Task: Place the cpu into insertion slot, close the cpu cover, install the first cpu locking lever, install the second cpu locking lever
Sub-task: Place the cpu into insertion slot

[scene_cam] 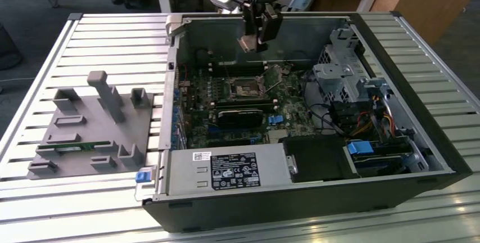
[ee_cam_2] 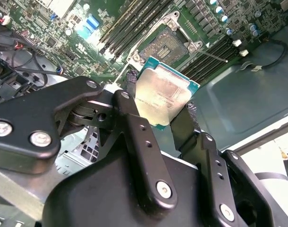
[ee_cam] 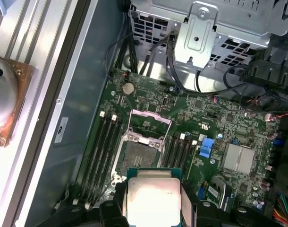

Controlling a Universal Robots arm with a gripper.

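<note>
My gripper [scene_cam: 252, 41] hangs over the open computer case, shut on the cpu [scene_cam: 248, 44], a small square chip with a silver face. In both wrist views the chip [ee_cam_2: 162, 92] [ee_cam: 152, 196] sits between the black fingers [ee_cam_2: 133, 118], clear above the motherboard. The insertion slot [ee_cam: 136, 153] [ee_cam_2: 169, 44] [scene_cam: 247, 87] lies open below the chip, its dark centre exposed. The cpu cover [ee_cam: 149, 124] stands swung up from the socket's far edge. A thin locking lever [ee_cam_2: 212, 56] sticks out beside the socket.
Memory slots [ee_cam: 100, 151] flank the socket on both sides. A metal drive cage [scene_cam: 341, 74] with cables fills the case at the exterior view's right, and the power supply [scene_cam: 225, 170] lies along the front. A grey fixture [scene_cam: 94, 125] rests on the slatted table.
</note>
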